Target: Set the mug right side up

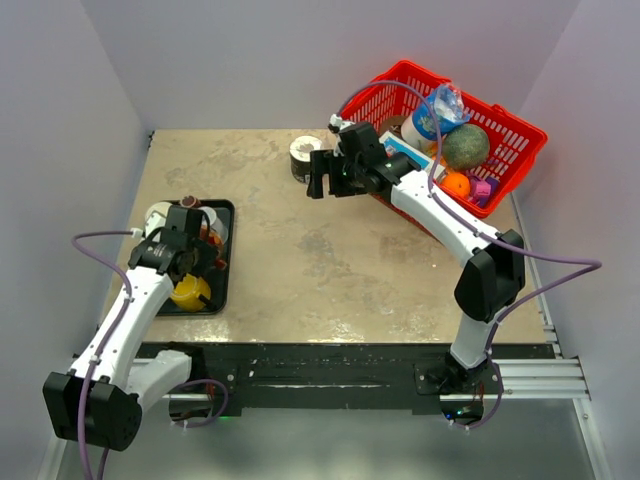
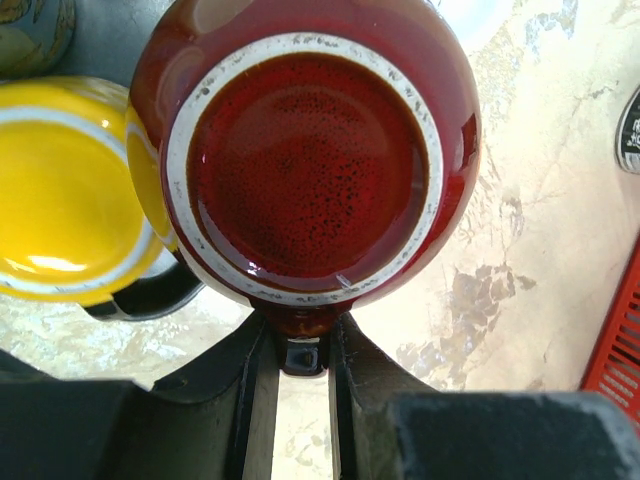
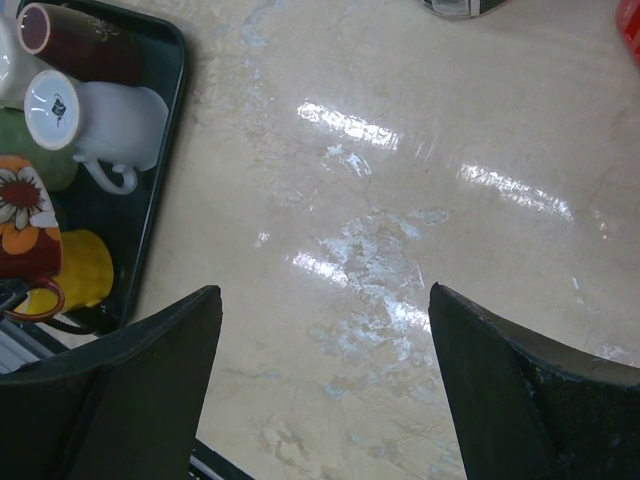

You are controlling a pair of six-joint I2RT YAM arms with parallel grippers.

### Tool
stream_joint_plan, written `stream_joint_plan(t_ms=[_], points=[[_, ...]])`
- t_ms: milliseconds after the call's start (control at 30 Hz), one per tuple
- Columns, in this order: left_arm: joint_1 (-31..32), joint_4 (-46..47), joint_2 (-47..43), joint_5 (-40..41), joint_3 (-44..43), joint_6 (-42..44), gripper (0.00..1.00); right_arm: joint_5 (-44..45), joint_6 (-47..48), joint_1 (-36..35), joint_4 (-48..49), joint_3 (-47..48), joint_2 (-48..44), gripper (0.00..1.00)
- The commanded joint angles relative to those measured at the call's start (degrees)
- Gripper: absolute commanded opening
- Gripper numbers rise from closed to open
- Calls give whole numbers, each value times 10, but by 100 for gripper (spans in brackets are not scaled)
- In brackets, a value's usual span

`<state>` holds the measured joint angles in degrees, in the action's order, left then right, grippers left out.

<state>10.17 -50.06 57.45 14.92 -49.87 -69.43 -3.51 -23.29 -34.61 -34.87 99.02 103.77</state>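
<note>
A dark red mug fills the left wrist view with its white-ringed base facing the camera. My left gripper is shut on its handle, fingers close together on either side. In the top view the left gripper holds the mug over the black tray. The right wrist view shows the red mug with a flower pattern at the tray's near end. My right gripper is open and empty above the bare table, seen in the top view near the back.
A yellow mug lies beside the red one on the tray, with a white mug, a brown mug and a green one. A tin can stands near the right gripper. A red basket of items is at back right.
</note>
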Motion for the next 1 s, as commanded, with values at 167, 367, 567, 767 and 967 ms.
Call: stream_joint_plan(t_ms=[167,367,567,767,967], points=[[2,9,-29,7,-58,10,0,-41,-21,-3,26,-9,-18,89],[4,73,-30,-14,-70,60,0,-70,-19,-2,48,-21,-32,93],[20,107,-32,-23,-102,54,0,-132,-26,-3,102,-45,-49,99],[49,188,5,-59,-129,75,0,-207,-46,-3,161,-63,-59,99],[55,339,27,-163,-121,113,0,-287,-104,-2,269,-102,-73,99]])
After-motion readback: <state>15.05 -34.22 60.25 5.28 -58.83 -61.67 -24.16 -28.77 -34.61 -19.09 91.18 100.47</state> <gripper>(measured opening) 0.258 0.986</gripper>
